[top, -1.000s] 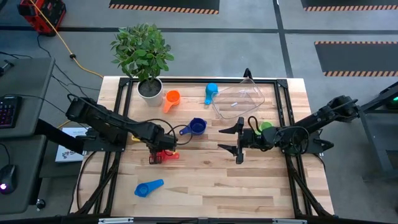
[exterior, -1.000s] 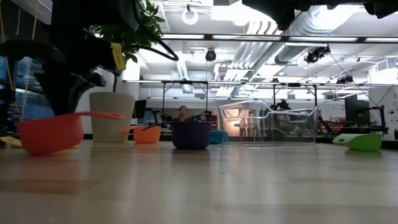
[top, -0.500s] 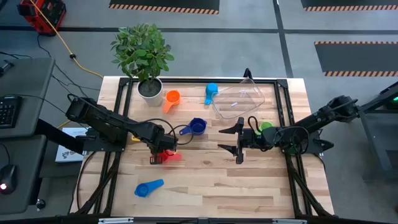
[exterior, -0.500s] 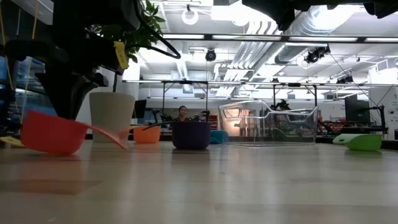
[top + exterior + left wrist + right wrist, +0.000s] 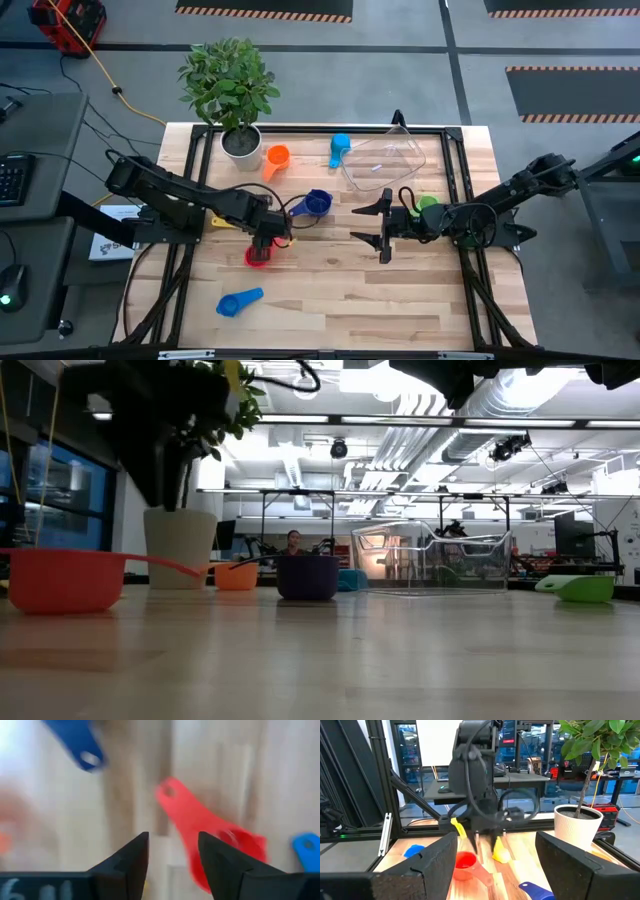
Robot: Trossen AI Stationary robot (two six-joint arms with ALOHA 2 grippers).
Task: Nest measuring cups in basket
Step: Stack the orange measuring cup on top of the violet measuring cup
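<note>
A red measuring cup [image 5: 257, 256] stands upright on its base on the table, its handle [image 5: 182, 812] beyond my left gripper [image 5: 268, 236], which hangs open just above it, holding nothing. In the low view the red cup [image 5: 62, 579] sits level. The dark blue cup [image 5: 316, 203], orange cup [image 5: 276, 158] and light blue cup [image 5: 340, 148] rest farther back; another blue cup [image 5: 238, 302] lies near the front. A yellow cup [image 5: 501, 854] lies beside the left arm. The clear basket [image 5: 385, 160] stands at the far right. My right gripper [image 5: 376, 225] waits open at mid-table.
A white plant pot [image 5: 241, 144] with a leafy plant stands at the far left corner. A green cup [image 5: 428, 203] lies behind my right gripper. Bare wood stretches along the near half of the table, right of the front blue cup.
My left gripper has opened and let go of the red cup, then risen and drawn a little toward the far right. The cup, held tilted half a second ago, has dropped and now sits level on the table.
</note>
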